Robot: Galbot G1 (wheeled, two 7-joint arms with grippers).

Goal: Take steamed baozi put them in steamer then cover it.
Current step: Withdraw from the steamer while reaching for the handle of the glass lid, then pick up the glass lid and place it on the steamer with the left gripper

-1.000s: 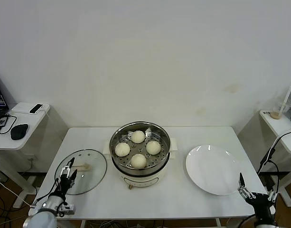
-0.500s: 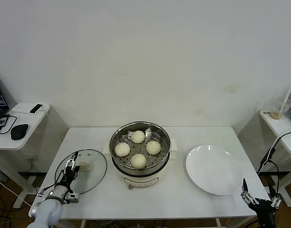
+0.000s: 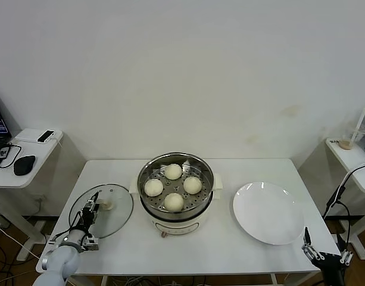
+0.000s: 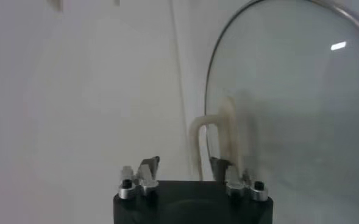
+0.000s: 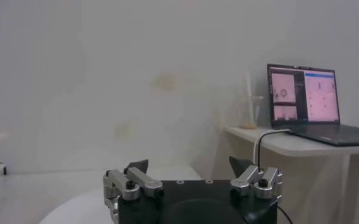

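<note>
The white bench [image 3: 230, 238] carries all the things of the task. In its middle stands the steamer [image 3: 175, 192], a shiny steel pot on a cream base, and it has no lid on it. To the right of it, apart from it, lies a flat white plate [image 3: 268, 213] with nothing on it.

On the left part of the bench lies the cover [image 3: 102, 211], a round glass lid with a metal rim; its edge comes near the steamer, but I cannot tell if they touch. The cream handle [image 4: 216, 137] at the centre of the cover shows in the left wrist view as a pale arch that stands up from the glass.

Inside the steamer, on the tray with holes, sit the four steamed baozi [image 3: 173, 187], smooth and cream-white, close to each other in a diamond shape: one far, one near, one on each side.

The left hand [image 3: 93, 205] is low over the cover, at the left part of the lid. Its fingers [image 4: 147, 167] are partly open and closing. The handle stands just before the gap between them, and they do not grip it.

The right hand [image 3: 323, 255] is at the near right corner of the bench, beyond the plate, with fingers [image 5: 136, 166] wide apart and holding nothing.
</note>
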